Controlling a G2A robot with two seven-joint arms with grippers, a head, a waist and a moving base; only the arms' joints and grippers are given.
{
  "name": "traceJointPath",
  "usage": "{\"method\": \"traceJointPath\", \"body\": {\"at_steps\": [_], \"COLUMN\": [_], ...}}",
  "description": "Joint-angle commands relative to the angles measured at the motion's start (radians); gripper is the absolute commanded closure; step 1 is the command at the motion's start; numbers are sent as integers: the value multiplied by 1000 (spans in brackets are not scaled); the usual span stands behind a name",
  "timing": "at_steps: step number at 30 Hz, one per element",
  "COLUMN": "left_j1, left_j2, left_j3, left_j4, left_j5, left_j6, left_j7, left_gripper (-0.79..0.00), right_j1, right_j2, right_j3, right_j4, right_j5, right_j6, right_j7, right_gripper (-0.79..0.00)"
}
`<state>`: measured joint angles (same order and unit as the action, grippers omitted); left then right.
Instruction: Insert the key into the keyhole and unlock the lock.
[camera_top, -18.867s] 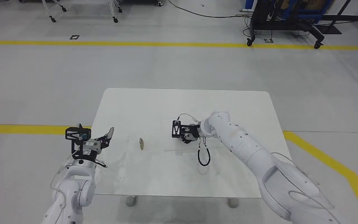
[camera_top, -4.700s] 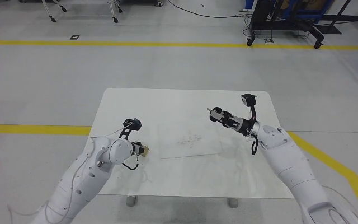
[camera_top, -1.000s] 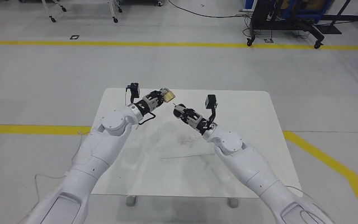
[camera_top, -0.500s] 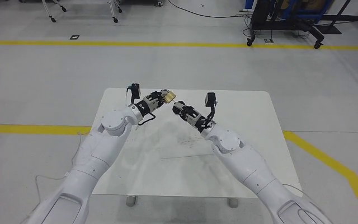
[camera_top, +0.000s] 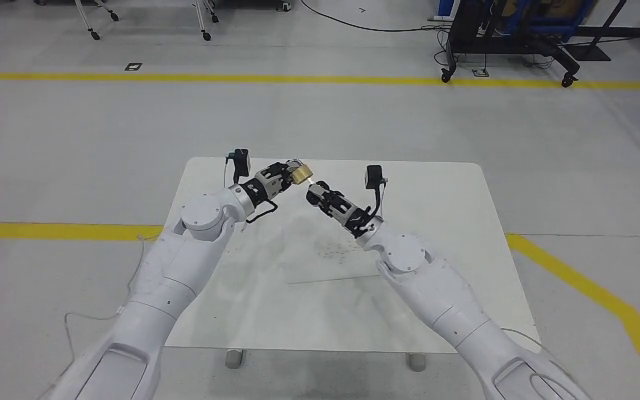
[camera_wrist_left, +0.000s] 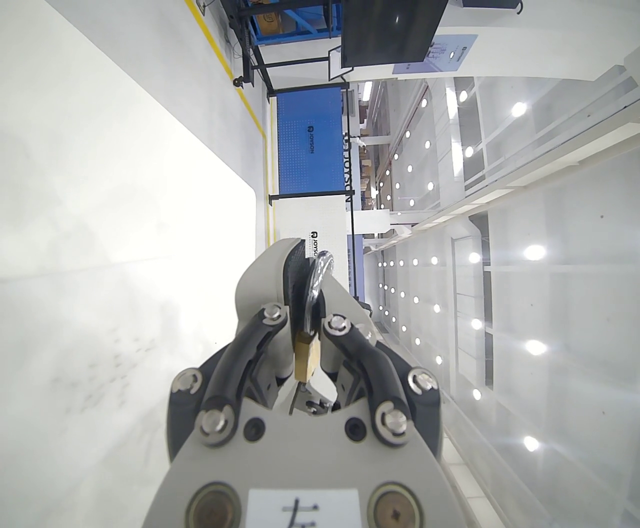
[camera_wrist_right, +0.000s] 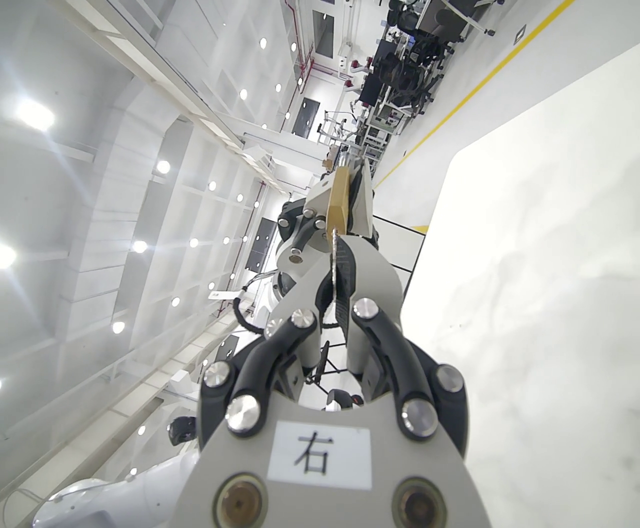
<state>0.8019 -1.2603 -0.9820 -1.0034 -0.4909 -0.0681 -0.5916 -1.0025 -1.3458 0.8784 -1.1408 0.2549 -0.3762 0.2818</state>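
- The lock (camera_top: 301, 172) (camera_wrist_left: 306, 357) (camera_wrist_right: 338, 202) is a small brass padlock with a flat, rectangular body and a curved shackle (camera_wrist_left: 318, 277) of bright steel. It is held up off the worktop (camera_top: 430, 200), over the far edge near the middle.
- The left jaws are closed on the lock. Their ribbed black pads (camera_wrist_left: 294, 272) pinch the shackle, and the brass body sticks out clear of them.
- The right jaws are closed tight on the key (camera_wrist_right: 332, 262), a thin silvery blade with a toothed edge, gripped flat between dark textured pads.
- In the right wrist view the key's tip meets the narrow end of the brass body. I cannot tell how far it sits in the keyhole.
- From the top view the two sets of jaws stand tip to tip, with the lock and key between them.
- The worktop is white, smooth and rectangular with rounded corners, and it carries faint grey scuff marks (camera_top: 335, 245) near its centre.
- The floor (camera_top: 150, 120) around it is pale grey and glossy, crossed by yellow lines (camera_top: 300, 76).
- A dark wheeled frame (camera_top: 510, 45) stands across the room, and a blue panel (camera_wrist_left: 306, 145) stands beyond the worktop's corner.
- Rows of round ceiling lights (camera_wrist_left: 534, 252) hang overhead.
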Motion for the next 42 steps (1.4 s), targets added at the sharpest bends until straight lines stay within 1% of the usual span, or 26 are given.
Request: {"method": "traceJointPath", "body": {"at_steps": [1,20,31,42], "left_j1": [0,1,-5,-6], "left_j2": [-1,-11,-18,-25], "left_j3": [-2,-21,-34,-37], "left_j4": [1,7,22,27], "left_j5": [8,40,34,46], "left_j6": [0,14,30,33], "left_j7": [0,-21,-36,-55], "left_gripper": [0,0,0,0], "right_j1": [1,-3,-12,-5], "right_j2": [-2,-13,-18,-28], "right_j3": [0,34,45,62], "right_j4": [-1,0,-7,-1], "right_j5": [-15,-59,-93,-86], "right_j6": [5,33,29,48], "right_j7": [6,31,45,41], "right_gripper": [0,0,0,0]}}
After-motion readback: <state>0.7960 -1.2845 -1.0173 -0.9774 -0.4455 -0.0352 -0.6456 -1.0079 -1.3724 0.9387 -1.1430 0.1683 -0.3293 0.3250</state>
